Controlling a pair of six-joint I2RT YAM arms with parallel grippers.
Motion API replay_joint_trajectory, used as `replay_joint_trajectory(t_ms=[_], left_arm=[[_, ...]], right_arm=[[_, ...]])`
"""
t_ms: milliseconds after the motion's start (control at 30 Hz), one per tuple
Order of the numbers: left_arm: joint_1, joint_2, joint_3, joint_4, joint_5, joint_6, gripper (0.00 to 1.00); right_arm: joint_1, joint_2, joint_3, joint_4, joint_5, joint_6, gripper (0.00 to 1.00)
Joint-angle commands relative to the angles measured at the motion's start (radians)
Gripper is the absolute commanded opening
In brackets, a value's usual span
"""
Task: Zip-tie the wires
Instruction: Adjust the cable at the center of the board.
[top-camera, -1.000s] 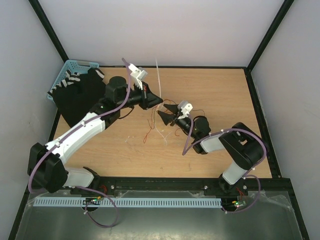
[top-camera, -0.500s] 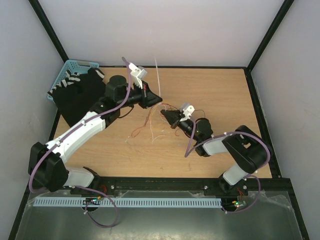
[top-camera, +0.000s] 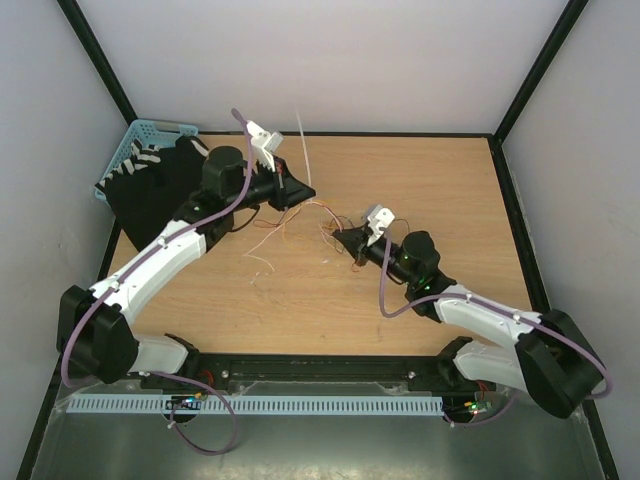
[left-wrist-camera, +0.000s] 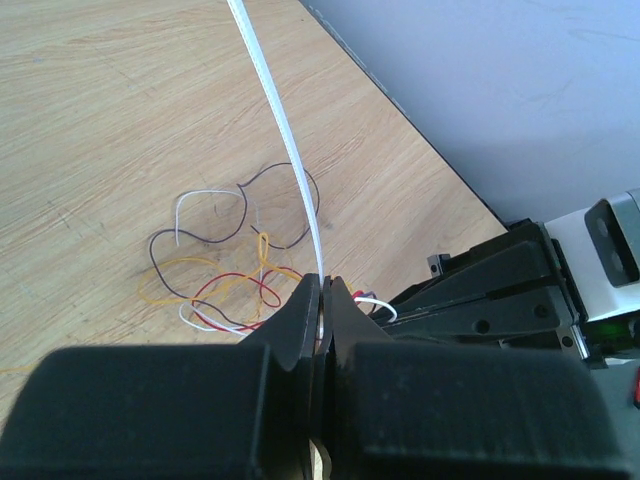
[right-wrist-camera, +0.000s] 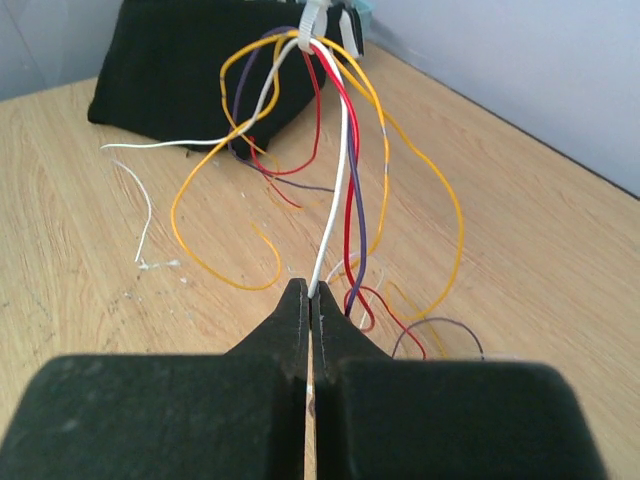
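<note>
wires (right-wrist-camera: 345, 160) start closest in, so: the right gripper (right-wrist-camera: 309, 292) has its jaws squeezed together on the lower end of the bunch. the whitish strand runs straight into the tips, and a red and a purple one pass just beside it. from there the strands (yellow-orange, red, purple, white) loop up off the table (top-camera: 450, 180) and come together at a small white piece at the top of the right wrist view. can't tell for sure what that piece is. a few loose curls lie flat on the wood under and to the left of the bunch. in the overhead view the tangle sits about mid-table between the two grippers, which are near each other but apart. a bit further back the left gripper (left-wrist-camera: 322, 285) is clamped tight on the zip tie (left-wrist-camera: 283, 125), pinching it near one end, and the white strip sticks up and away from the jaws with a slight bend. past that, at the far left corner, there's a black bag (top-camera: 150, 195) with a blue basket (top-camera: 135, 135) tucked just behind it.
</note>
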Motion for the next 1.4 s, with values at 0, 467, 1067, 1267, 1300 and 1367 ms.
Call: replay_joint_trajectory(t_ms=[0, 467, 1067, 1267, 1300, 1367], left_arm=[[0.015, -0.036, -0.010, 0.017, 0.018, -0.007, 0.00], [0.033, -0.048, -0.021, 0.018, 0.029, -0.016, 0.00], [0.034, -0.048, -0.020, 0.019, 0.055, 0.019, 0.00], [0.034, -0.046, -0.021, 0.019, 0.077, 0.024, 0.00], [0.034, -0.046, -0.021, 0.019, 0.079, 0.025, 0.00], [0.035, -0.046, -0.020, 0.019, 0.081, 0.023, 0.00]], right_arm=[[-0.005, -0.088, 0.032, -0.292, 0.033, -0.043, 0.00], [-0.077, -0.155, 0.002, -0.364, 0.042, 0.002, 0.00], [-0.115, -0.248, 0.072, -0.456, -0.083, -0.061, 0.51], [-0.149, -0.149, 0.075, -0.320, -0.106, -0.080, 0.38], [-0.153, -0.125, 0.075, -0.291, -0.113, -0.084, 0.38], [-0.154, -0.076, 0.074, -0.240, -0.121, -0.091, 0.38]])
